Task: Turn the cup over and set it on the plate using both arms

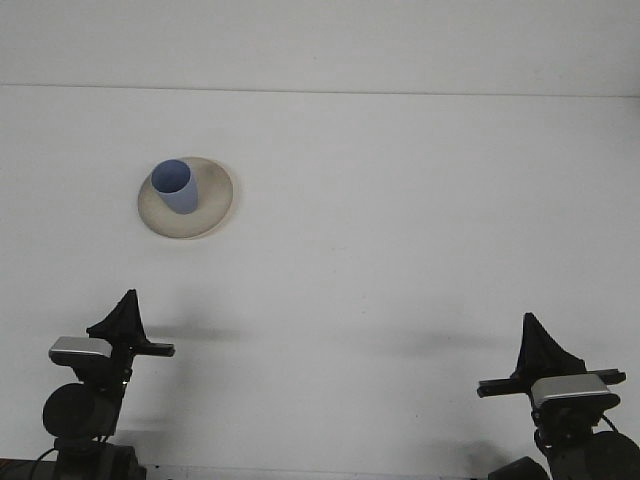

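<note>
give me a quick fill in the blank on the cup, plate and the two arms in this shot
The blue cup stands on the ____ with its opening up.
The plate sits nearer the ____ gripper.
The left gripper and right gripper are both ____ from the cup.
The table is ____ in colour.

Missing words: plate; left; apart; white

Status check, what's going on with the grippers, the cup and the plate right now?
Left gripper and right gripper low, near edge, holding nothing. Blue cup upright, mouth up, on plate. Nothing between.
</note>
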`<move>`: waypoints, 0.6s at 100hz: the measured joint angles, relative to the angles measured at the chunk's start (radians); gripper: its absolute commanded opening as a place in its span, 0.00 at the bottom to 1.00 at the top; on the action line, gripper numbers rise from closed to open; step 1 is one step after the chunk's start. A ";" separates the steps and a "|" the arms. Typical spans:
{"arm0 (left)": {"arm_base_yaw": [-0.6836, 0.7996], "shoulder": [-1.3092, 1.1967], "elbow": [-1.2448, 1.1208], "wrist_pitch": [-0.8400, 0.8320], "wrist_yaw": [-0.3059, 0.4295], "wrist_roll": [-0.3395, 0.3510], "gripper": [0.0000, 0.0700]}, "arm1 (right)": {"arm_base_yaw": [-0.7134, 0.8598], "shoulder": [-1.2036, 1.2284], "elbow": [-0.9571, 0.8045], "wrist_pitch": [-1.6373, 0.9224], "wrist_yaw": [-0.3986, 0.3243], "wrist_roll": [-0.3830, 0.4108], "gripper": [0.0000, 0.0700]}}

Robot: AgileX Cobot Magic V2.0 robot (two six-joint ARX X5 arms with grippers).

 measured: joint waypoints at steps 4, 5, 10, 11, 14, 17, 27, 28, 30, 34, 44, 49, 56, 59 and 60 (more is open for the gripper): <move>0.000 -0.026 -0.018 -0.002 -0.003 0.002 0.02 | 0.000 0.000 0.000 0.000 0.000 0.000 0.00; 0.000 -0.032 -0.022 -0.002 -0.003 0.001 0.02 | 0.000 0.000 0.000 0.000 0.000 0.000 0.00; 0.000 -0.061 -0.042 0.000 -0.007 0.002 0.02 | 0.000 0.000 0.000 0.000 0.000 0.000 0.00; 0.000 -0.067 -0.046 0.000 -0.007 0.001 0.02 | 0.000 0.000 0.000 0.000 0.000 0.000 0.00; 0.000 -0.081 -0.057 0.000 -0.007 0.002 0.02 | 0.000 0.000 0.000 0.000 0.000 0.000 0.00; 0.000 -0.093 -0.068 0.000 -0.007 0.002 0.02 | 0.000 0.000 0.000 0.000 0.000 0.000 0.00; 0.000 -0.110 -0.084 0.000 -0.008 0.002 0.02 | 0.000 0.000 0.000 0.000 0.000 0.000 0.00; 0.000 -0.110 -0.084 0.004 -0.008 0.002 0.02 | 0.000 0.000 0.000 0.000 0.000 0.000 0.00; 0.000 -0.110 -0.084 0.007 -0.008 0.002 0.02 | 0.000 0.000 0.000 0.000 0.000 0.000 0.00; 0.000 -0.111 -0.084 0.005 -0.008 0.002 0.02 | 0.000 0.000 0.000 0.000 0.000 0.000 0.00; 0.000 -0.111 -0.084 0.003 -0.008 0.005 0.02 | 0.000 0.000 0.000 0.000 0.000 0.000 0.00; 0.000 -0.111 -0.084 0.005 -0.008 0.008 0.02 | 0.000 0.000 0.000 0.000 0.000 0.000 0.00; 0.000 -0.111 -0.084 0.004 -0.008 0.009 0.02 | 0.000 0.000 0.000 0.000 0.000 0.000 0.00; 0.000 -0.111 -0.084 0.004 -0.008 0.010 0.02 | 0.000 0.000 0.000 0.000 0.000 0.000 0.00; 0.000 -0.111 -0.084 0.004 -0.007 0.010 0.02 | 0.000 0.000 0.000 0.000 0.000 0.000 0.00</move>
